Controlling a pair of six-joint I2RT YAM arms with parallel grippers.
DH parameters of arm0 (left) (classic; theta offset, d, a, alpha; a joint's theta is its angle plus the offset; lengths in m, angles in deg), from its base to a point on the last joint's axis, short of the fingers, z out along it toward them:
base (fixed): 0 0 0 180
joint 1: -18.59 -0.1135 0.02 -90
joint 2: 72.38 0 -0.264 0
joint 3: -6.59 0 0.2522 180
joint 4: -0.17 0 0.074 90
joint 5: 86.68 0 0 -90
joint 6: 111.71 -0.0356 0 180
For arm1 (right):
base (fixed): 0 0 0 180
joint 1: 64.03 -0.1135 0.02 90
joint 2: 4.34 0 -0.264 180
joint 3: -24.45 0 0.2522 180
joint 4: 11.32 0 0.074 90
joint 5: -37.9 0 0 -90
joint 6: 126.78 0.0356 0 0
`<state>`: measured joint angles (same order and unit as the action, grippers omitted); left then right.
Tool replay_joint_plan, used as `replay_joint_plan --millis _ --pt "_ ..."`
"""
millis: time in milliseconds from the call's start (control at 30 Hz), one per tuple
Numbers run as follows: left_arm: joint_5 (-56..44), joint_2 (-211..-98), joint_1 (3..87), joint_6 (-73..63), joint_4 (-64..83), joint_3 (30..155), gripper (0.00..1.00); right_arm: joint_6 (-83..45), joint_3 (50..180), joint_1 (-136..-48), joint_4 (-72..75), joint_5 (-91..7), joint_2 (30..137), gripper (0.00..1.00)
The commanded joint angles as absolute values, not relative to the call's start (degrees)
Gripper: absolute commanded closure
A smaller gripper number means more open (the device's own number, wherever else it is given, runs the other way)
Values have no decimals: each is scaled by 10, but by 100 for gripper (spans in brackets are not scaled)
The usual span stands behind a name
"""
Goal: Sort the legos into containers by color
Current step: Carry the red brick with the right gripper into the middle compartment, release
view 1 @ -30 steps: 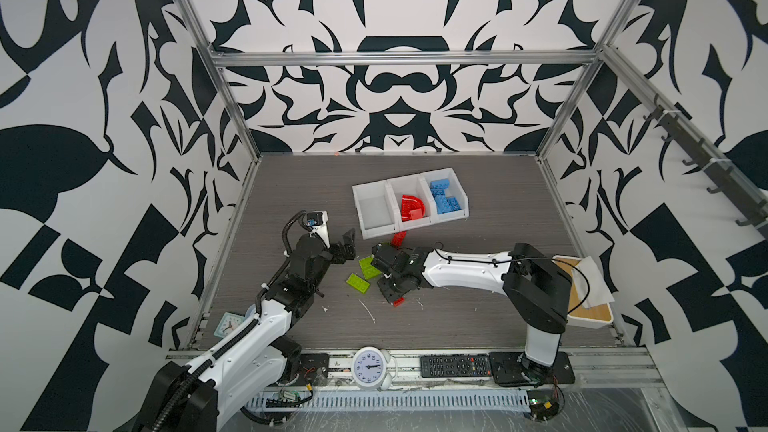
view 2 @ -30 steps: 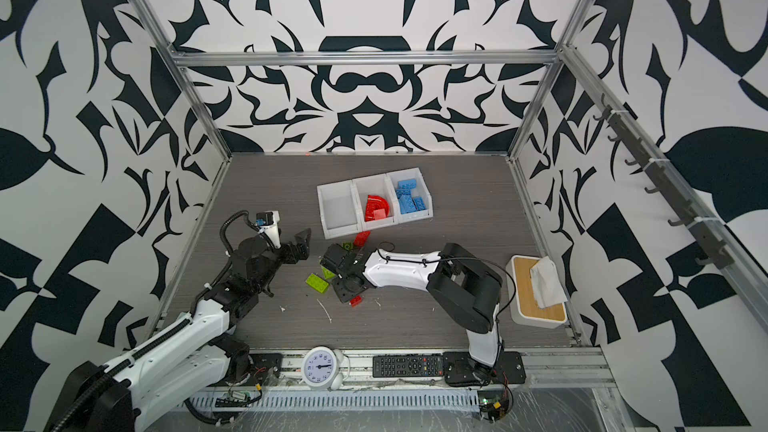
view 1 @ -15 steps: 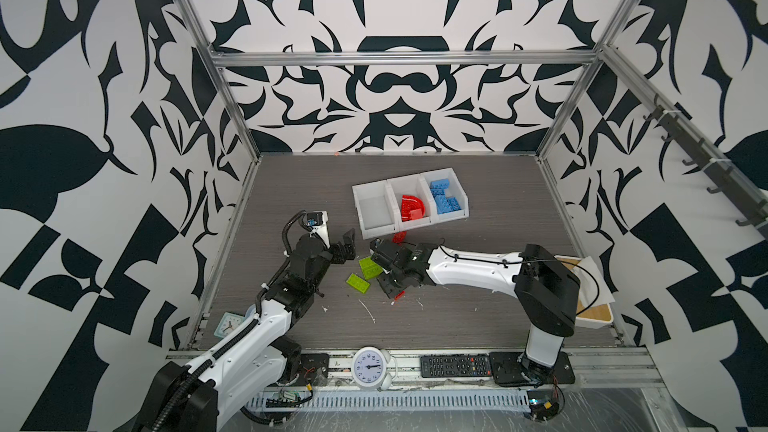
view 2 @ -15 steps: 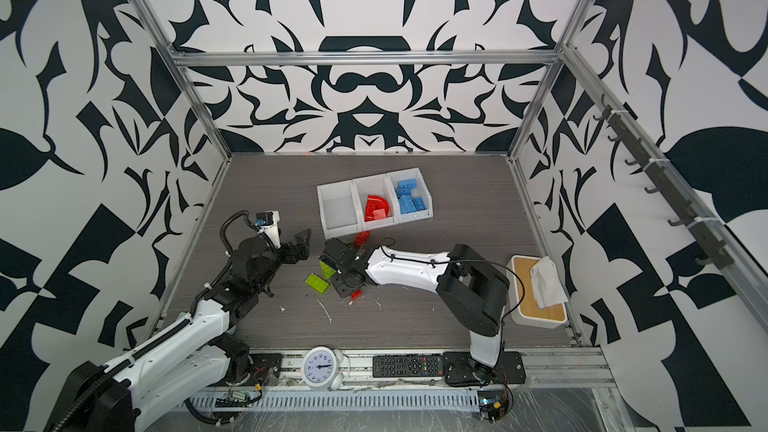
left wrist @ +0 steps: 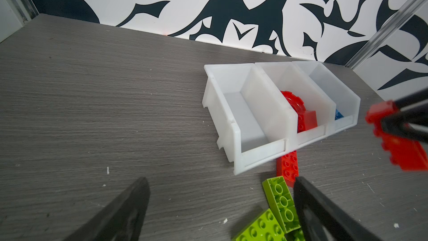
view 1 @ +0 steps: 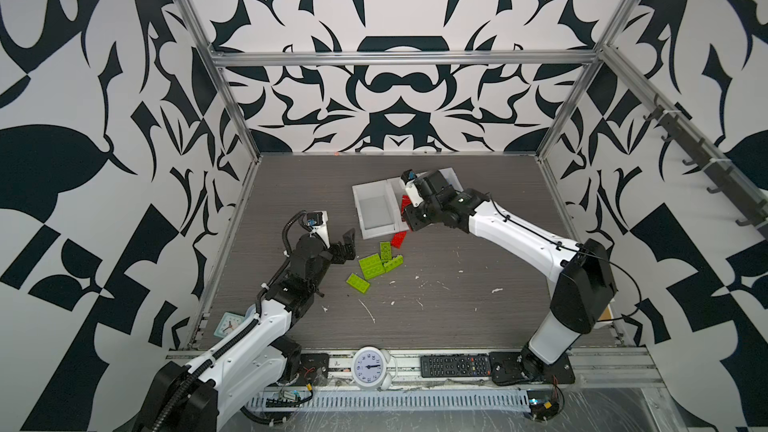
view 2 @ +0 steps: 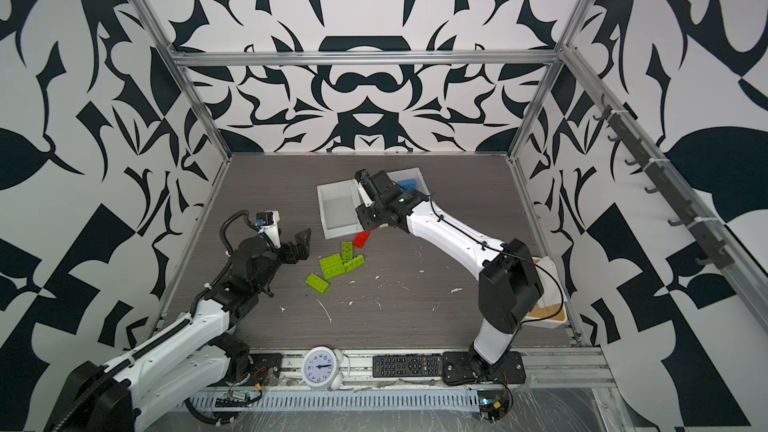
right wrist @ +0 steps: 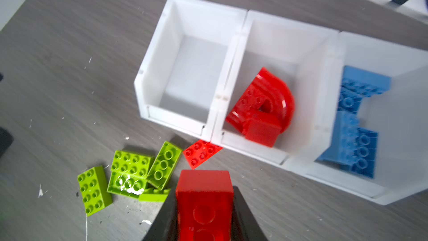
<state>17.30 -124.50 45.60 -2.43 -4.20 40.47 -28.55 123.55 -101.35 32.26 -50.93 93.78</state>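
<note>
In both top views the left gripper (view 1: 351, 245) (view 2: 305, 243) hovers low over the grey table (view 1: 457, 317) with its jaws spread wide and nothing between them. The left wrist view shows the two black fingers (left wrist: 120, 212) well apart. At about four o'clock of it, just beside its fingertips, the green legos (view 1: 374, 265) (right wrist: 129, 175) lie in a loose pile, several touching one another and one a little apart at the pile's eight o'clock. Between one and two o'clock of the pile a flat red plate (view 1: 398, 238) (right wrist: 201, 154) lies on the table, its far corner against the front of the containers (view 1: 356, 197) (right wrist: 240, 33) where the left and middle bins join. The left bin shows only its bare white floor. The middle bin holds a red arch (right wrist: 271, 93) (left wrist: 294, 103) with a small red block (right wrist: 261, 133) touching it near the front. The right bin holds the blue legos (right wrist: 356, 121) (view 2: 407, 184), stacked unevenly. The right gripper (right wrist: 205, 195) hangs above the table off the containers' front side, its jaws clamped on a red brick (right wrist: 203, 188) (left wrist: 398, 149) held clear of the surface. In both top views its fingertips are hidden beneath the wrist.
</note>
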Motion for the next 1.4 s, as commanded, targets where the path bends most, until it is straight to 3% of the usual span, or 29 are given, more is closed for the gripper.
replay_joint_plan --millis 0,233,433,833,967,1133,1367 --pt "180 -1237 455 -25 -45 399 1 -348 1295 -975 329 -469 959 69" --pt "183 -1235 454 -28 -43 399 1 -377 1438 -903 359 -411 1081 70" --pt "180 -1242 454 -28 -44 402 1 -374 1525 -892 366 -380 1161 70" --pt "181 -1238 455 -27 -41 402 1 -356 1538 -892 337 -328 1208 66" --pt "180 -1240 455 -27 -42 402 1 -359 1541 -892 338 -328 1213 60" --pt "180 -1241 455 -28 -44 402 0 -362 1555 -891 345 -336 1222 44" --pt "181 -1240 455 -28 -44 401 1 -355 1498 -896 345 -350 1153 40"
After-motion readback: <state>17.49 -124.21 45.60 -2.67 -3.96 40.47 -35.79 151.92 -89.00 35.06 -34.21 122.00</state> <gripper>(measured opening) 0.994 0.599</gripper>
